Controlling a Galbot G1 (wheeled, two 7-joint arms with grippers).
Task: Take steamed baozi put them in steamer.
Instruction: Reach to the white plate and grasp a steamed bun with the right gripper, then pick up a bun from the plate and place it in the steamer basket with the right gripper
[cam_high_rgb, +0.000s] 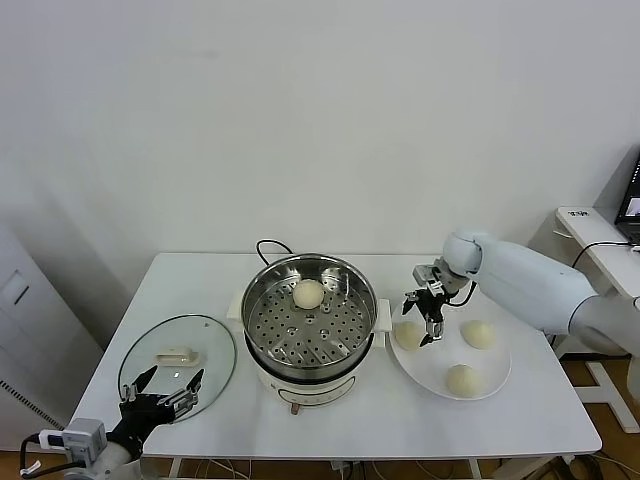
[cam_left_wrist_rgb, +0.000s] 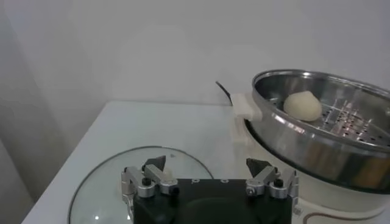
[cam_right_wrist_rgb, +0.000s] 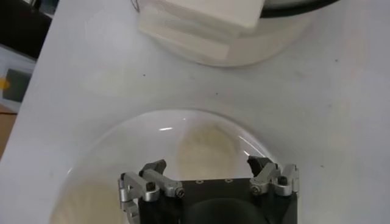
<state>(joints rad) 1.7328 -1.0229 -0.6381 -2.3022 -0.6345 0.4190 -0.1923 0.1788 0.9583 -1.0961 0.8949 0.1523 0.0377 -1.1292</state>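
The steel steamer (cam_high_rgb: 310, 320) stands mid-table on its white base, with one baozi (cam_high_rgb: 308, 293) on its perforated tray at the back; the left wrist view shows that bun (cam_left_wrist_rgb: 303, 105) too. Three more baozi lie on a white plate (cam_high_rgb: 490, 382): one at the plate's left (cam_high_rgb: 408, 335), one at the back right (cam_high_rgb: 479, 333), one at the front (cam_high_rgb: 462, 379). My right gripper (cam_high_rgb: 424, 319) is open and empty, hovering just above the left bun (cam_right_wrist_rgb: 204, 149). My left gripper (cam_high_rgb: 163, 391) is open and empty, held well up at the front left by the glass lid.
A round glass lid (cam_high_rgb: 178, 366) with a cream handle lies flat at the table's front left. The steamer's black cord (cam_high_rgb: 268, 245) loops behind it. A second white table (cam_high_rgb: 595, 235) with a screen stands at the far right.
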